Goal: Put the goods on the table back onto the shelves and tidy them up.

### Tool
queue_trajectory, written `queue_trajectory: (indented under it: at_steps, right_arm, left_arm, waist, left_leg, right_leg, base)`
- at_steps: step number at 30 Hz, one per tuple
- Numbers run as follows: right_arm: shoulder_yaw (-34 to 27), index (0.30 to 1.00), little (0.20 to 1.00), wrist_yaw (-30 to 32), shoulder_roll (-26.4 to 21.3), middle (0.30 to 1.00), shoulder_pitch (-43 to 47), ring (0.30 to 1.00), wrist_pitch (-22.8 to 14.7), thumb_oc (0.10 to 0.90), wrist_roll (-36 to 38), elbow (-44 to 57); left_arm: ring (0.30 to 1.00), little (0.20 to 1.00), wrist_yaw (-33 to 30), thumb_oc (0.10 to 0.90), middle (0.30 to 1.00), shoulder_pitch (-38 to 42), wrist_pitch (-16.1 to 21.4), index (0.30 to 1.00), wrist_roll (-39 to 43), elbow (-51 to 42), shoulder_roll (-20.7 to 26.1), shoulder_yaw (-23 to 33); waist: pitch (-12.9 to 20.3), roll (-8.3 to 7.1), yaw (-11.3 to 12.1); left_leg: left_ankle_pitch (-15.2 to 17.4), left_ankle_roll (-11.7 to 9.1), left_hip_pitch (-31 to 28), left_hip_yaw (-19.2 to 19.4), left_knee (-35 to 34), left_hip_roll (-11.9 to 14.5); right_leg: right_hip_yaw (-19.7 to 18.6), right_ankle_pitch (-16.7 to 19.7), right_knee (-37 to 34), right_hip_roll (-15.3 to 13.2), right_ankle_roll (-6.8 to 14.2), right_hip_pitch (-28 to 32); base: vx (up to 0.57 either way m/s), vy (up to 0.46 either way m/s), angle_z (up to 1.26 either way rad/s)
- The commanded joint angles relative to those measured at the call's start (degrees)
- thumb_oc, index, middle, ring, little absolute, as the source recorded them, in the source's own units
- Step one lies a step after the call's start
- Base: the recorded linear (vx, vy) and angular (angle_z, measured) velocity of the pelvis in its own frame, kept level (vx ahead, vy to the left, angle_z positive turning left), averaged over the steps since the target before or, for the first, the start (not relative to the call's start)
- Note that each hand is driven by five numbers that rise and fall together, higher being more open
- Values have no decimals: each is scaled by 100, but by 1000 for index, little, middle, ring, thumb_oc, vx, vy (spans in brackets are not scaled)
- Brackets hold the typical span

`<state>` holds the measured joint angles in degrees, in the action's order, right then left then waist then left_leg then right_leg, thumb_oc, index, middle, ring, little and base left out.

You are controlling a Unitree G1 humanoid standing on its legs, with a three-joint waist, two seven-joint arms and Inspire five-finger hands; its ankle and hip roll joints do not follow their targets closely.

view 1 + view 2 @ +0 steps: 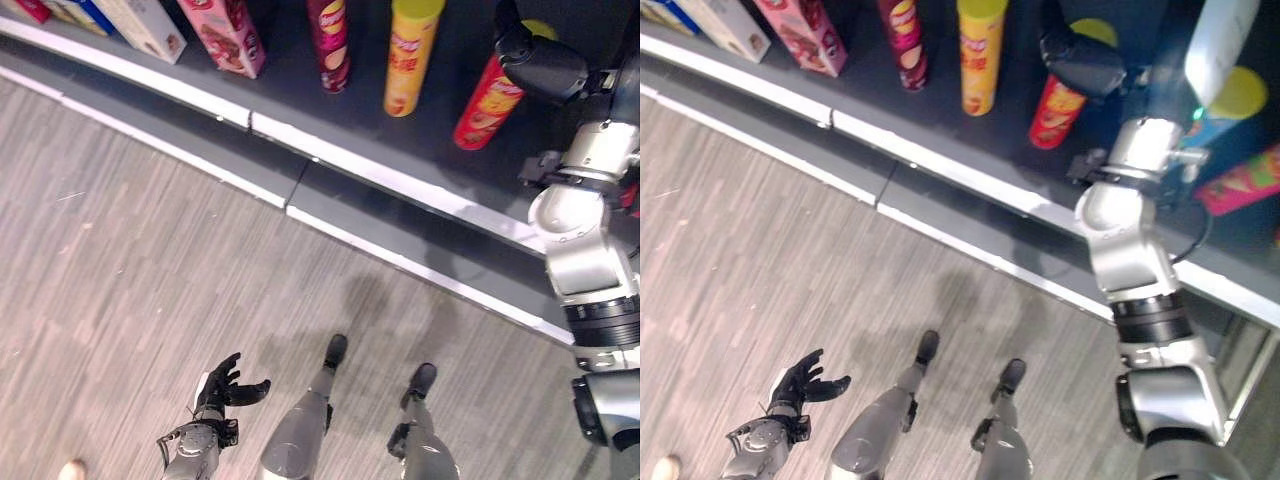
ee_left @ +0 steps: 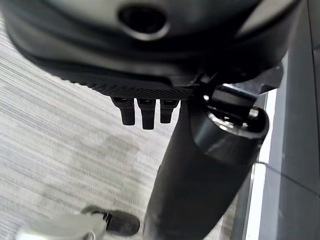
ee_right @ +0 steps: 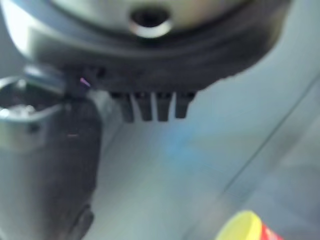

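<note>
the right hand (image 1: 1082, 62) is raised over the dark shelf (image 1: 300, 100), its dark bulk just above the yellow lid of a red chip can (image 1: 490, 100). in the right wrist view its fingers (image 3: 150, 106) point straight out, uncurled, with nothing between them and the thumb; the can's yellow lid (image 3: 245, 226) shows low in that view, apart from the fingertips. from the head views the hand overlaps the can's top, but whether it touches the lid cannot be told.

the left hand (image 1: 225, 385) hangs low over the grey wood-grain floor (image 1: 120, 260), palm turned inward, fingers spread and relaxed, holding nothing. it is well apart from the shelf and all the goods.

outward from the red can along the shelf stand a yellow chip can (image 1: 410, 55), then a dark red chip can (image 1: 331, 45), both upright. further toward the robot's left stand a pink box (image 1: 225, 35) and a white box (image 1: 145, 25). on the robot's right side of the red can, in the right eye view, there is a blue can with a yellow lid (image 1: 1230, 105) and a pink can (image 1: 1245, 180) standing upright. a white edge strip (image 1: 330, 150) runs along the shelf front.
</note>
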<state>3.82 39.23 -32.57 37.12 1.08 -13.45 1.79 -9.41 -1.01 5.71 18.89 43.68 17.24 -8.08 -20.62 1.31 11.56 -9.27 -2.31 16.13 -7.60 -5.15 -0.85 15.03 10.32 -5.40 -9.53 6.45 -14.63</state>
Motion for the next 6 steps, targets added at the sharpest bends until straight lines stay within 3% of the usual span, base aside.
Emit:
queue_trajectory:
  at_steps: [1,2,3,6]
  right_arm:
    - [71,900,900,-478,-102,900,-262,900,-978,800,26,339]
    - [151,900,900,-754,17,900,-619,900,-1060,800,214,469]
    - [246,900,900,-1508,303,900,-1399,900,-1339,800,947,639]
    - [500,900,900,-3069,400,900,-2866,900,-1581,800,2453,790]
  left_arm:
    - [900,900,-99,800,900,-219,-36,900,-286,389,339,-8]
    - [900,900,-73,800,900,-245,-60,900,-317,410,329,64]
    - [900,900,45,800,900,-349,-121,900,-466,609,270,260]
    - [900,900,401,800,900,-591,-119,900,-623,824,213,553]
  waist:
    - [501,-160,94]
    - [540,-206,39]
    - [667,-323,-122]
    - [885,-442,-467]
  left_leg:
    - [575,-217,-102,30,15,218]
    - [597,-214,-172,91,15,257]
    - [648,-212,-379,232,15,325]
    - [791,-221,-837,521,15,421]
  right_leg:
    - [68,-672,40,-269,550,709]
    - [52,-674,40,-255,541,742]
    - [-1,-686,40,-225,518,872]
    - [-133,-726,40,-190,501,1142]
  base:
    - [28,-17,-60]
    - [82,-21,-49]
    - [100,-3,-36]
    - [98,20,-47]
